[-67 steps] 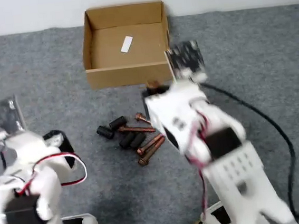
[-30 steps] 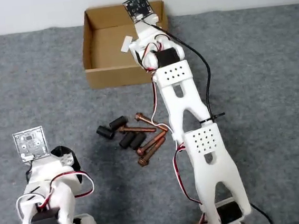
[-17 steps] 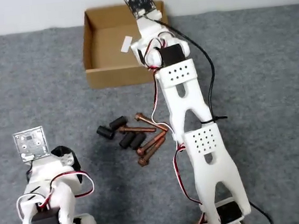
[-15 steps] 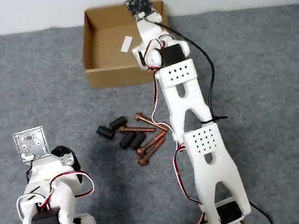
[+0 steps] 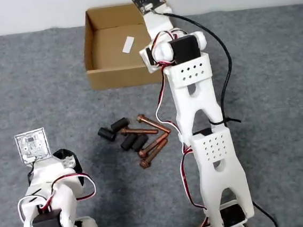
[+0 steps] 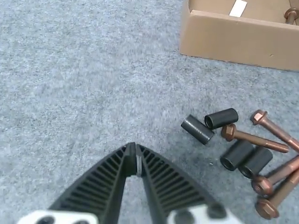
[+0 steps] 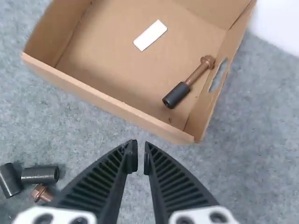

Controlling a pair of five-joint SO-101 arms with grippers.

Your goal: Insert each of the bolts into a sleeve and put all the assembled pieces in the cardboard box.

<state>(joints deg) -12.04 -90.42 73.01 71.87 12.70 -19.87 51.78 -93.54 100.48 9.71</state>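
The cardboard box (image 5: 87, 47) stands at the back of the grey carpet. One assembled piece (image 7: 184, 89), a copper bolt in a black sleeve, lies inside by the right wall; its bolt head (image 6: 290, 14) lies below the rim. Several loose bolts (image 5: 153, 144) and several black sleeves (image 5: 128, 141) lie in a pile in front of the box. My right gripper (image 7: 141, 156) hangs outside the box's near wall, shut but for a thin slit and holding nothing. My left gripper (image 6: 135, 156) is shut and empty, low over the carpet, well short of the sleeves (image 6: 197, 129).
A white label (image 5: 128, 44) lies on the box floor. The right arm (image 5: 192, 88) stretches from the front edge along the pile's right side. A black cable (image 5: 222, 58) trails beside it. Bare carpet spreads left of the pile.
The right arm went from the pile up over the box, then swung right and back off its inside. The left arm folded back toward its base and then stayed still.
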